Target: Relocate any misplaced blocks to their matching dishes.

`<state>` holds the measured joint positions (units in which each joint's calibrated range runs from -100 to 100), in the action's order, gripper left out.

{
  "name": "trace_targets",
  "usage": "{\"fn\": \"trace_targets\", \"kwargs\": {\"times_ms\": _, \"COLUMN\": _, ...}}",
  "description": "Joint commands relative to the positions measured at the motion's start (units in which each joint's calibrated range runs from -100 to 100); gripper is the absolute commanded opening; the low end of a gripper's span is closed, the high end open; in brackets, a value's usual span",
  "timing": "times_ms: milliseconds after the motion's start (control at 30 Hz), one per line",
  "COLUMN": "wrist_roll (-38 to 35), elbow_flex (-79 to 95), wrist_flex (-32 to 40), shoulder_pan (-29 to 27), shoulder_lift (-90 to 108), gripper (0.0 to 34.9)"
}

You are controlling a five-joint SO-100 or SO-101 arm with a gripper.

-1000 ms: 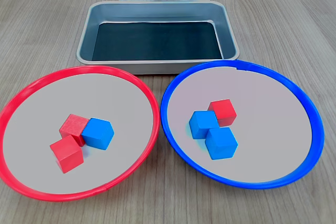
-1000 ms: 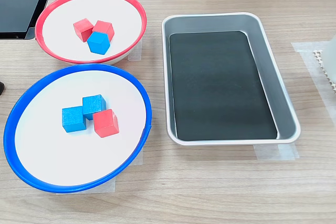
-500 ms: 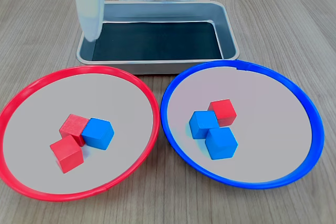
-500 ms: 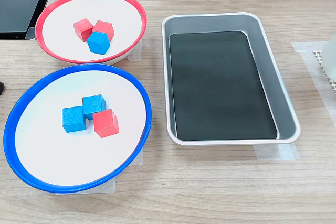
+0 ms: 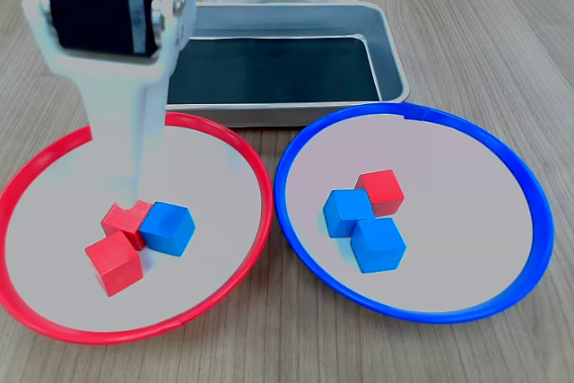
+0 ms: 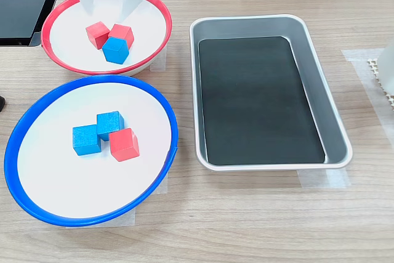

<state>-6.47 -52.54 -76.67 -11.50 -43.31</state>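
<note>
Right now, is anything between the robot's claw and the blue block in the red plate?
No. In the second exterior view the open gripper hangs above the blue block in the red-rimmed plate; only bare plate and two red blocks lie below it.

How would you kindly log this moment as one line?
end effector: open, above red-rimmed dish | blue block: misplaced there | red block: misplaced in blue-rimmed dish

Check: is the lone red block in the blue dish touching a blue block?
Touching. In both exterior views the red block sits flush against a blue block in the blue dish, no gap visible.
</note>
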Motion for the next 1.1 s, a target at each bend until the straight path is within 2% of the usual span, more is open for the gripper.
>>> {"fn": "trace_targets", "kwargs": {"times_ms": 0, "wrist_roll": 1.9, "elbow_flex": -3.85, "wrist_flex": 0.69, "shoulder_pan": -0.4, "shoulder_lift": -1.08, "gripper": 12.6}}
{"fn": "trace_targets", "kwargs": {"times_ms": 233, "wrist_roll": 3.61, "elbow_flex": -1.58, "wrist_flex": 0.11, "shoulder_pan": 0.26, "shoulder_lift": -1.6, "gripper": 15.9}}
{"fn": "trace_targets", "kwargs": {"times_ms": 700, "wrist_roll": 5.62, "elbow_flex": -8.31, "wrist_flex": -7.81, "shoulder_pan": 2.42, "shoulder_lift": -5.26, "gripper": 16.1}}
{"fn": "trace_targets", "kwargs": {"times_ms": 1067, "wrist_roll": 4.93, "elbow_flex": -12.96, "wrist_flex": -6.74, "shoulder_pan": -0.12, "shoulder_lift": -9.53, "gripper": 16.7}}
